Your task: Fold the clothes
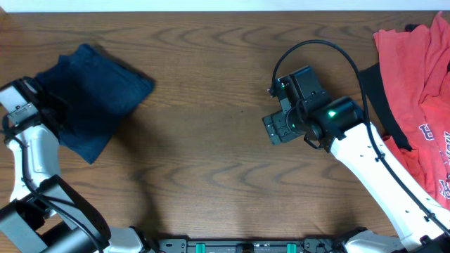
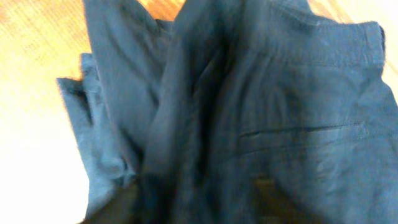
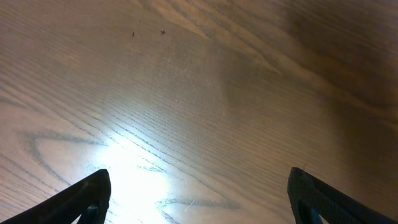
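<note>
The dark navy shorts (image 1: pixel 91 98) lie mostly spread out at the table's far left. They fill the left wrist view (image 2: pixel 280 112), where a pocket slit and the waistband show. My left gripper (image 1: pixel 48 107) is at the shorts' left edge, with its fingers lost in dark, blurred fabric, so I cannot tell if it grips. My right gripper (image 1: pixel 280 128) hangs open and empty over bare wood right of centre. In the right wrist view its two fingertips (image 3: pixel 199 193) are wide apart. Coral-red printed T-shirts (image 1: pixel 415 77) are piled at the far right on a black garment (image 1: pixel 380 98).
The brown wooden table (image 1: pixel 211 154) spans the whole view, and bare wood shows between the shorts and the right arm. The right arm's white link (image 1: pixel 380 169) runs from the lower right, beside the red pile. The arm bases sit along the front edge.
</note>
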Controlling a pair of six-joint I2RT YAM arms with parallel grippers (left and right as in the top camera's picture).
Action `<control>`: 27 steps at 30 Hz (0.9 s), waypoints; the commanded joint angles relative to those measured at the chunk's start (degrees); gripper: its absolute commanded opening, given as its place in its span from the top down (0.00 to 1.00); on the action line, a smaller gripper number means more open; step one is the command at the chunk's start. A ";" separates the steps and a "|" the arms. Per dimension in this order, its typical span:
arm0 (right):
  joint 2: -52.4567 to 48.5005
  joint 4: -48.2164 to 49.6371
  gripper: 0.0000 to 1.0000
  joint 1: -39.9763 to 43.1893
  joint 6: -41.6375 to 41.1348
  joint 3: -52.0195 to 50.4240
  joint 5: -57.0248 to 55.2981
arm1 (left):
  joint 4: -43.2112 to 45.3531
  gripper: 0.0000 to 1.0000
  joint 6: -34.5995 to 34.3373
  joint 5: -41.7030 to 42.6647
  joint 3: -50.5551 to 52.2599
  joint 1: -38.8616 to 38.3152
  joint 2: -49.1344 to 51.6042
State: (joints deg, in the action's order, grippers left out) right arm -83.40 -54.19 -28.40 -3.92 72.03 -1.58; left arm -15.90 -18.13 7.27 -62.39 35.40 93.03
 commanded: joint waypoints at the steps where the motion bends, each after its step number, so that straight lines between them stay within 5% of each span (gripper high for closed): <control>1: 0.15 -0.22 0.08 0.39 -1.33 0.15 -1.29 | -0.98 0.02 -5.70 -0.87 -0.48 1.88 -2.71; 7: 0.15 1.75 0.01 3.56 -12.04 0.15 -5.88 | -0.90 0.02 -7.50 3.65 -0.48 1.75 -10.99; 13: 0.13 6.47 0.01 12.87 -21.31 0.15 3.08 | -0.55 0.02 -0.61 8.76 -0.48 -10.10 -16.39; 19: 0.13 8.37 0.01 23.04 -18.91 0.15 8.92 | -5.07 0.02 14.14 8.11 -0.48 -30.69 -14.64; 27: 0.39 -1.29 0.01 29.14 -13.35 0.15 8.87 | -25.44 0.02 16.24 2.75 -0.48 -42.99 -12.79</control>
State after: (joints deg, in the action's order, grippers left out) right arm -83.40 -53.41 -0.14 -19.49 72.01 6.02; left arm -37.65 -3.97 14.33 -62.28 -7.25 80.51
